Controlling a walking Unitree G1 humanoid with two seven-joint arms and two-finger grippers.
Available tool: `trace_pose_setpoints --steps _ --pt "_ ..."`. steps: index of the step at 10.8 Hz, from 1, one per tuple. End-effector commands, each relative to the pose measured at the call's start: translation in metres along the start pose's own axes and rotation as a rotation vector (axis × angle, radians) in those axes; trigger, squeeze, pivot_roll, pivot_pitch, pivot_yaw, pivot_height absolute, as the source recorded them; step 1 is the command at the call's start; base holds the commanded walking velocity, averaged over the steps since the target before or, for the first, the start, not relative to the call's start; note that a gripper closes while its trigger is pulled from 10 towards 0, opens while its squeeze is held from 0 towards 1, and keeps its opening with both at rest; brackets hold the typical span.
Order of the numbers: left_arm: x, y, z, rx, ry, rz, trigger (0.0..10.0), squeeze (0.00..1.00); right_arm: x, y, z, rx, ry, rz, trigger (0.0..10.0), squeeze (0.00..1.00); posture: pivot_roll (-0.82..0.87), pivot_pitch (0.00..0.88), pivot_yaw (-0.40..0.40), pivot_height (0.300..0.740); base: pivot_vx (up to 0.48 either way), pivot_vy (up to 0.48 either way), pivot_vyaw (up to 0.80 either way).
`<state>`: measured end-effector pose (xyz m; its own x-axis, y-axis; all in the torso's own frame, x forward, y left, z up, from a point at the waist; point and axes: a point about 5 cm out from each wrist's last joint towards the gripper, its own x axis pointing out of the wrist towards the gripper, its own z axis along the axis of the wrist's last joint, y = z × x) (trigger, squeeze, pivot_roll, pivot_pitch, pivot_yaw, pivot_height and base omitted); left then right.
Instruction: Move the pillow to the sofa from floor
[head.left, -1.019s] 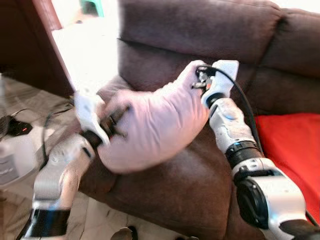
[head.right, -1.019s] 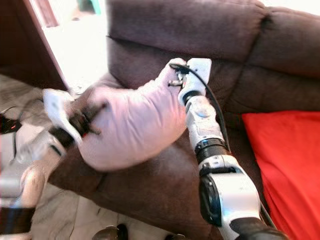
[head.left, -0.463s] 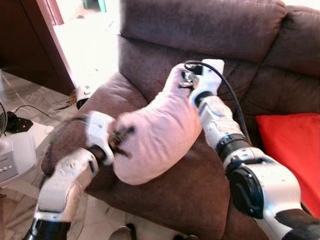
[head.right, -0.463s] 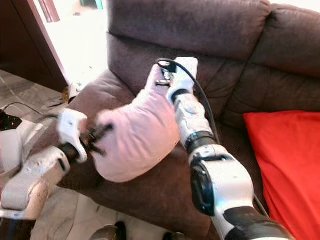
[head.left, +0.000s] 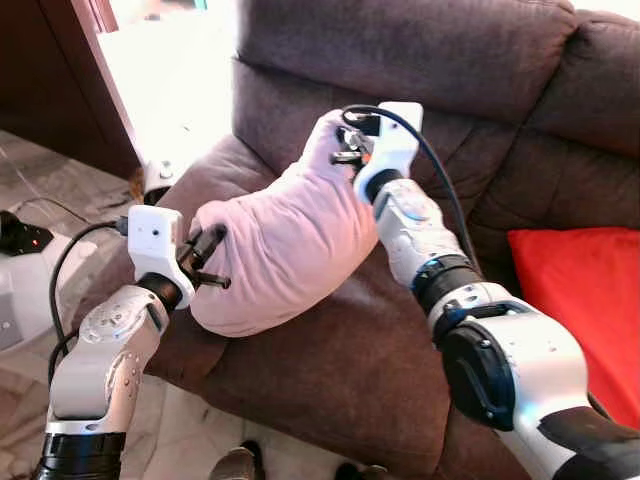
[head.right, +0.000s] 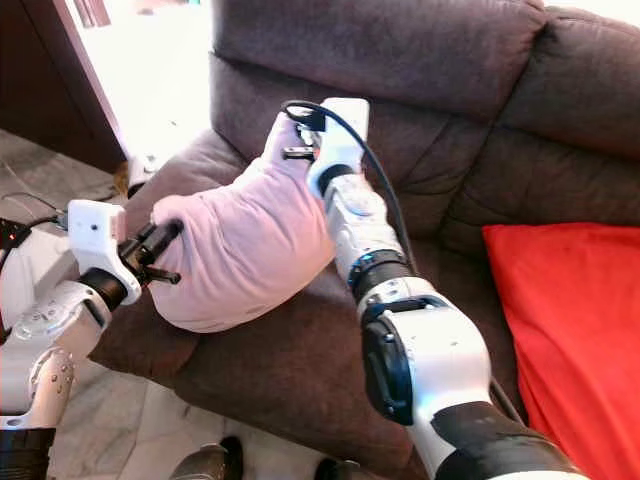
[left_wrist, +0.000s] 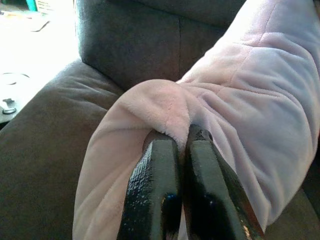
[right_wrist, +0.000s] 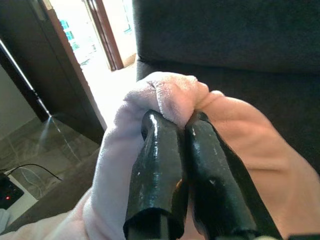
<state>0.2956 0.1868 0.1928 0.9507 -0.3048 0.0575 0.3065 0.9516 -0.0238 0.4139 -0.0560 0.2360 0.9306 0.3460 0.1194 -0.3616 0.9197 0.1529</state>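
A pale pink pillow (head.left: 285, 245) lies across the seat of the brown sofa (head.left: 400, 60), stretched between my two grippers. My left gripper (head.left: 208, 262) is shut on the pillow's near-left corner, by the sofa's armrest (head.left: 200, 185). The left wrist view has its fingers (left_wrist: 155, 180) pinching a fold of pink fabric (left_wrist: 165, 107). My right gripper (head.left: 343, 148) is shut on the far corner, up against the backrest. In the right wrist view, both black fingers (right_wrist: 160, 165) squeeze a bunched tip of the pillow (right_wrist: 172, 95).
A red cushion (head.left: 585, 295) lies on the sofa seat to the right. On a small white table at the left are a white appliance (head.left: 25, 295) and a power strip (head.left: 20, 235) with a black cable. A bright doorway (head.left: 165, 70) opens beyond the armrest.
The pillow has moved further over the seat and sunk lower onto the cushion, with both arms shifting left and back; the camera has also shifted. Both grippers remain shut on it.
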Motion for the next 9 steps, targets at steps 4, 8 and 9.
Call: trace_pose_setpoints --steps 4,8,9 --pt "-0.009 -0.048 0.014 0.022 -0.028 -0.335 10.0 0.00 0.005 0.033 -0.003 -0.024 0.036 0.113 10.0 0.00 0.27 0.201 -0.115 0.740 0.000 0.000 0.00" --pt "-0.010 -0.048 0.016 0.013 -0.032 -0.337 10.0 0.00 0.008 0.039 0.001 -0.038 0.051 0.117 10.0 0.00 0.27 0.200 -0.121 0.740 0.000 0.000 0.00" --pt "-0.011 -0.048 0.017 0.010 -0.035 -0.337 10.0 0.00 0.008 0.041 0.000 -0.039 0.057 0.125 10.0 0.00 0.27 0.200 -0.123 0.740 0.000 0.000 0.00"
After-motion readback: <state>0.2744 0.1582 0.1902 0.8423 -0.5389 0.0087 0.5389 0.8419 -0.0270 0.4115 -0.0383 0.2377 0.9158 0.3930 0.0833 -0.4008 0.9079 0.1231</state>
